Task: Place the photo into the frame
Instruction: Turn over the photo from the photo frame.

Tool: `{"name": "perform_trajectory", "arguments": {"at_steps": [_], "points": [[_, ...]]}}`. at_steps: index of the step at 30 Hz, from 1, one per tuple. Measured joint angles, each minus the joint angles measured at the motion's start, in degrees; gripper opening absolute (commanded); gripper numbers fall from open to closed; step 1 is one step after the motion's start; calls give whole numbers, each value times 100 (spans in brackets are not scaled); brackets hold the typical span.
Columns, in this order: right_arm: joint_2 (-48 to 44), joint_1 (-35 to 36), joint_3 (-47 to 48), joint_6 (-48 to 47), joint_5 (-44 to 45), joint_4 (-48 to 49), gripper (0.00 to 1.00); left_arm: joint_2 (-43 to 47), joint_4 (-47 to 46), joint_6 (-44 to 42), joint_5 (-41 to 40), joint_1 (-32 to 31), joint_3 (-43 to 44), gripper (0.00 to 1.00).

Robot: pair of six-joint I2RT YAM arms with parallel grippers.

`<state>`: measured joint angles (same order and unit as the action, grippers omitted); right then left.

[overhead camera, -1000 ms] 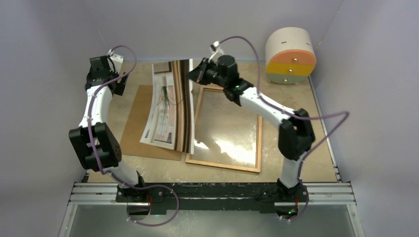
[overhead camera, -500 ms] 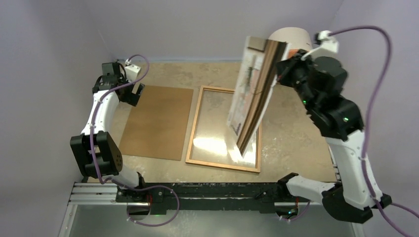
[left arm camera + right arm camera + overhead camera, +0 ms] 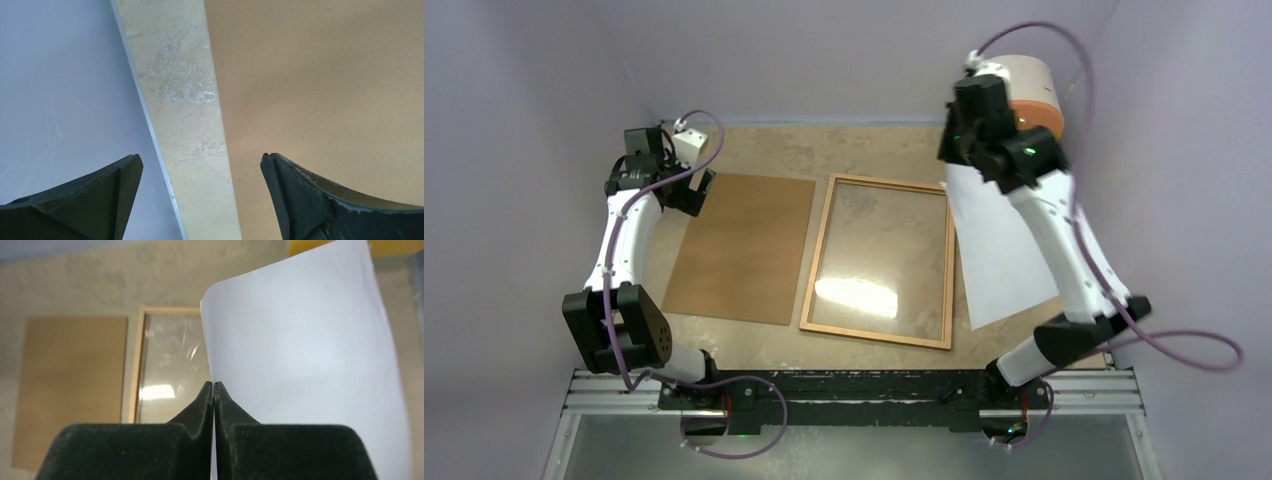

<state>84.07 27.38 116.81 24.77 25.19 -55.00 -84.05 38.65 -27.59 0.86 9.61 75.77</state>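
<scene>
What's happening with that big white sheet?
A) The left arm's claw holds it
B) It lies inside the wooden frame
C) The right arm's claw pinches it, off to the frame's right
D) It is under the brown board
C: the right gripper is shut on the photo, white back showing, beside the frame.

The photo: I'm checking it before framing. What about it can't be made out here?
- Printed side: top and right wrist views show only the photo from its blank white back.
- Its right edge: partly covered by the right arm in the top view.
- Gripped edge: hidden in the shut right gripper.
</scene>
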Motion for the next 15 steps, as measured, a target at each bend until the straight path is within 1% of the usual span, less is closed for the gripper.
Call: {"name": "perform_trajectory", "arguments": {"at_steps": [3, 7, 10, 15], "points": [[708, 44, -761, 197, -518, 234, 0, 28, 2, -2, 0, 0, -83, 100], [1134, 127, -1504, 669, -1014, 487, 0, 28, 0, -2, -4, 0, -195, 100], [1180, 190, -1733, 1102, -1320, 769, 0, 28, -4, -4, -4, 0, -210, 100], [1423, 317, -1814, 1735, -1622, 1307, 0, 28, -42, -7, -17, 0, -238, 100]]}}
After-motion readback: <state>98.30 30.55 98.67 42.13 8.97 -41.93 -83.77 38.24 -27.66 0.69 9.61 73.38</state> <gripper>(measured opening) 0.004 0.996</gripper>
